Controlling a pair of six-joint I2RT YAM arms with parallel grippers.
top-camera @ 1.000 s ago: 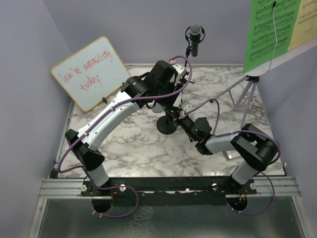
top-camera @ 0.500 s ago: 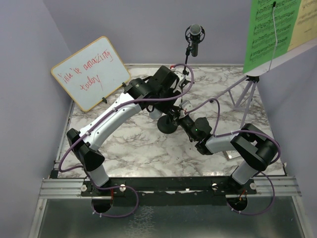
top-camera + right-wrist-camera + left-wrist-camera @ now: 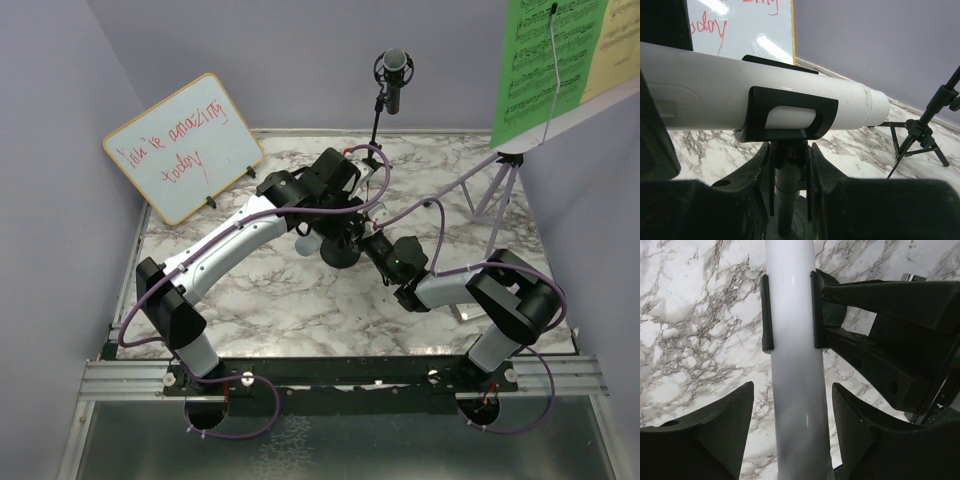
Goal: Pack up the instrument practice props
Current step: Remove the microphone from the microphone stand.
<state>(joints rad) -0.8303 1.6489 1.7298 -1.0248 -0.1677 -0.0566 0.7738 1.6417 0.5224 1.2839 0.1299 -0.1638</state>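
Observation:
A white-bodied microphone [image 3: 790, 340] lies in the clip of the black round-base mic holder [image 3: 338, 256] at the table's middle. My left gripper [image 3: 792, 387] is open astride the microphone's body, with a gap on each side; in the top view it [image 3: 325, 228] sits over the holder. My right gripper [image 3: 790, 150] is shut on the holder's stem [image 3: 789, 200], just under the clip [image 3: 790, 112]. A second grey-headed microphone [image 3: 395, 65] stands in the black tripod [image 3: 920, 135] at the back. The green [image 3: 545, 70] and yellow [image 3: 615, 45] sheets rest on the lilac music rack [image 3: 497, 190] at the back right.
The wood-framed whiteboard [image 3: 180, 145] with red writing leans at the back left. Purple cables loop between both arms over the table's middle. Lilac walls enclose the marble table [image 3: 270, 300] on three sides.
My left gripper has come down and nearer, from above the holder to astride the microphone's body. My right gripper has kept its hold on the stem.

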